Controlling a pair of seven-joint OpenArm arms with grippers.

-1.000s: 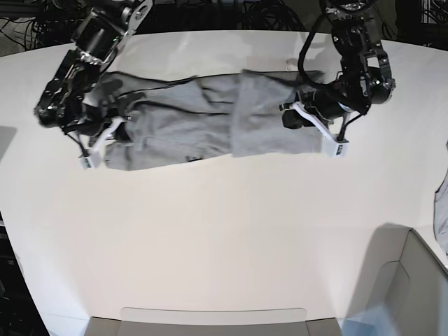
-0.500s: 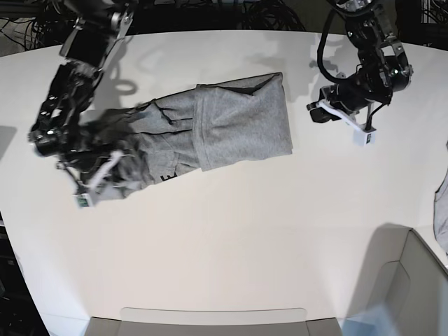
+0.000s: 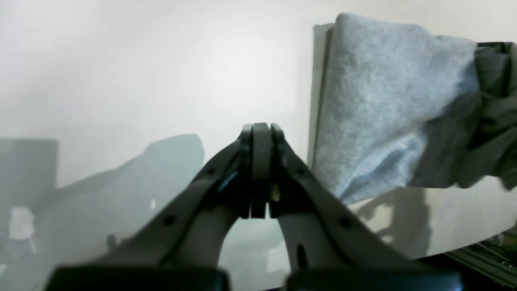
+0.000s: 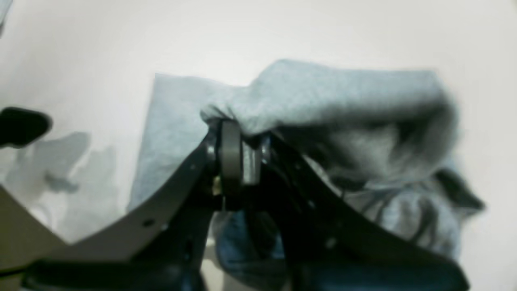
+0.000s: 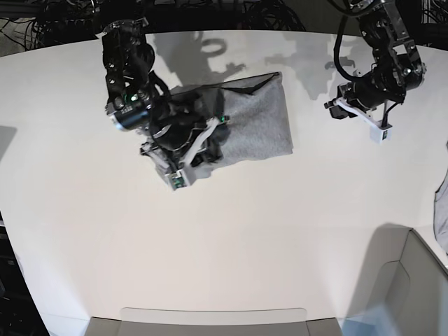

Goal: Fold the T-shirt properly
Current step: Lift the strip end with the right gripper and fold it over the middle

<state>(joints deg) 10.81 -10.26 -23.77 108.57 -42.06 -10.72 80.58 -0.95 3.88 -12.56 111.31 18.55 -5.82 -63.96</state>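
The heather-grey T-shirt (image 5: 255, 122) lies at the table's far middle, its right part folded flat into a rectangle. The left part is bunched under my right gripper (image 5: 185, 157), which is shut on a fold of the cloth. In the right wrist view that gripper (image 4: 236, 133) pinches the T-shirt (image 4: 343, 101) and fabric drapes over the fingers. My left gripper (image 5: 360, 115) hovers to the right of the shirt, shut and holding nothing. From the left wrist view, the left gripper (image 3: 260, 131) has its pads pressed together, and the T-shirt's (image 3: 383, 101) folded edge lies beyond it to the right.
A grey plastic bin stands at the near right corner, with another grey garment (image 5: 441, 210) at the right edge. A shallow tray (image 5: 210, 320) sits at the table's front edge. Cables run along the far side.
My right gripper has carried its end of the T-shirt from the table's left towards the middle, onto the folded part. My left gripper has left the shirt and moved off to the right.
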